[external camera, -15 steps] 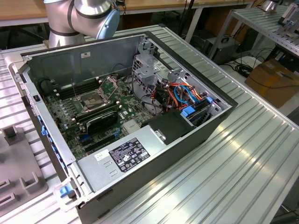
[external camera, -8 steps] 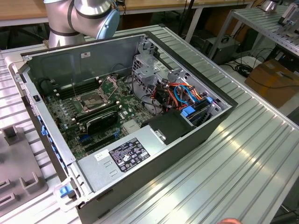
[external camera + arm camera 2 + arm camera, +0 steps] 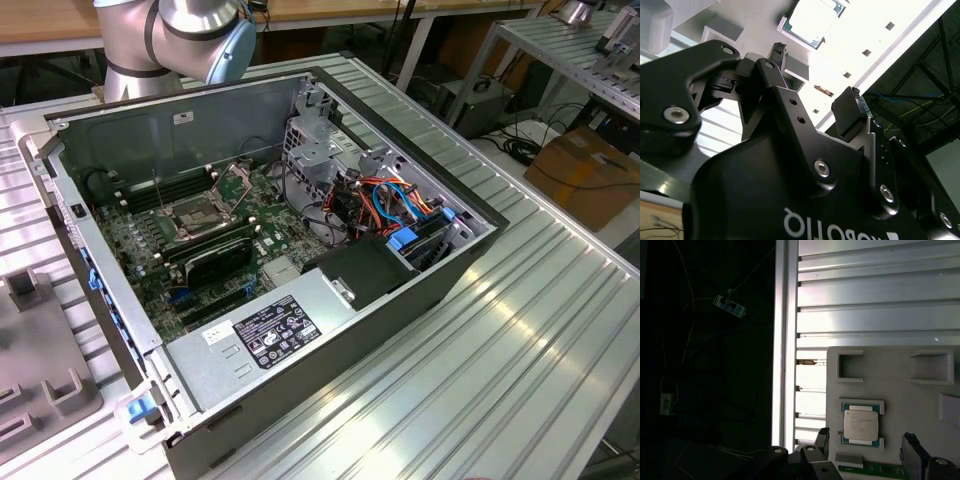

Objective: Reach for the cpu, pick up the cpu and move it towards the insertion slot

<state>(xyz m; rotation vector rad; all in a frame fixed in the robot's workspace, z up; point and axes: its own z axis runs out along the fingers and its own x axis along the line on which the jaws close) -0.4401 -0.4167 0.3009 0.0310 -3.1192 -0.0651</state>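
- Silver metal lid on a thin green board: the cpu (image 3: 860,424) lies flat in a shallow seat of a pale grey plate (image 3: 890,375), close to the plate edge that runs alongside the edge rail of the ribbed table (image 3: 875,290)
- Judged light and stiff but fragile; the smooth lid looks slippery, and the contacts underneath would not stand scraping or a drop
- Best hold, as I judge it, is across the two side edges that the seat's raised lips leave bare, with gentle pressure and the chip kept level
- Gripper (image 3: 865,434) hovers over the cpu with its jaws spread wider than the chip and nothing in them; a fingertip (image 3: 823,436) stands off each bare side, not touching
- Insertion slot (image 3: 200,215) sits on the board inside the open computer case (image 3: 180,130) on the table, its steel frame apparently lifted
- Hidden or unclear: the cpu's underside and corner mark; how high the fingertips are above the plate; the slot's pins, too small to make out; whether the grey fixture (image 3: 40,380) at the exterior view's left is this same plate cannot be told
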